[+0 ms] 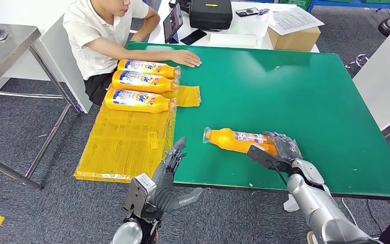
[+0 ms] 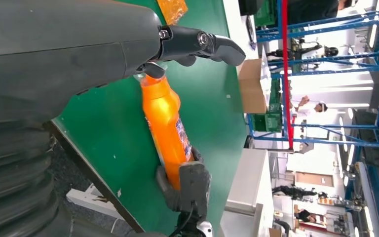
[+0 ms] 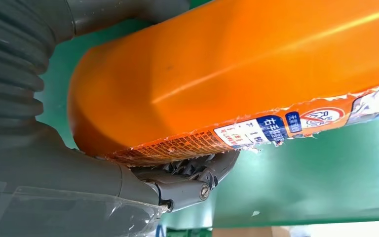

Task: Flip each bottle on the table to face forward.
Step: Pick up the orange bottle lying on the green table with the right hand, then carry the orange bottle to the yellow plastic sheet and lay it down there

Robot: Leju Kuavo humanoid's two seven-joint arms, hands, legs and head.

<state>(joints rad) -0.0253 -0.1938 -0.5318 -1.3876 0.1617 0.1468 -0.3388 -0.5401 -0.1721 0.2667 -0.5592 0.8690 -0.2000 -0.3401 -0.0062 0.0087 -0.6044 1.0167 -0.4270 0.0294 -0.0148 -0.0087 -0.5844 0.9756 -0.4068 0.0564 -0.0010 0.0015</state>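
Right hand (image 1: 283, 148) fingers clamped on base of bottle (image 1: 233, 140) lying on table (image 1: 294, 91). Left hand (image 1: 170, 175) near table edge, fingers apart, empty.

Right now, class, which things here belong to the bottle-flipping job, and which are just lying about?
Part of the job:
- orange bottle, lying on the green table, held by the right hand
- three bottles on the yellow sheet
- left hand

Lying about:
- cardboard box
- black case
- tablet
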